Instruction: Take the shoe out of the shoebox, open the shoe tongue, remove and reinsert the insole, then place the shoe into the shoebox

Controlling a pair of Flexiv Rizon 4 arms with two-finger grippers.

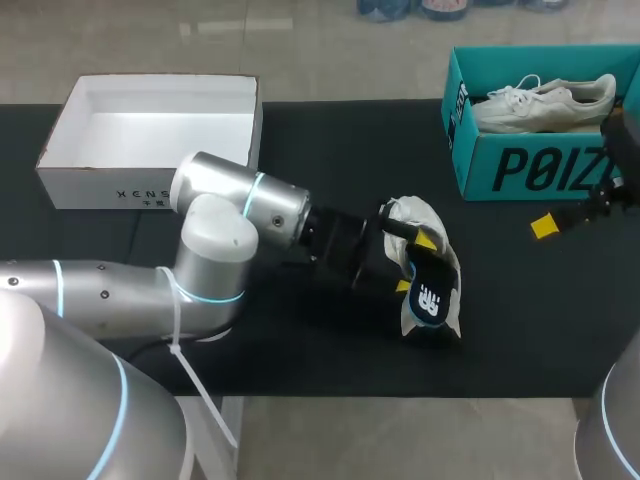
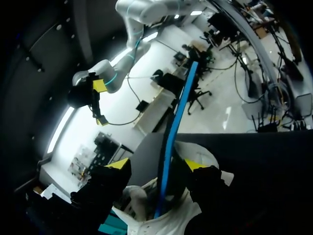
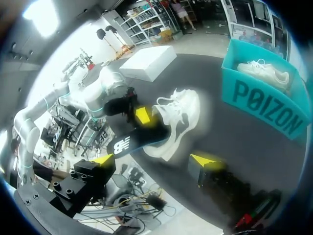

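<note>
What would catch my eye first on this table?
A white shoe lies mid-table on its side with its dark insole sticking out, right at the left gripper. At the far right stands a teal shoebox with a second white shoe inside. An open white box sits at the far left.

Silver arm (image 1: 100, 285), cyan rings (image 1: 215, 297), black hand (image 1: 415, 263)
</note>
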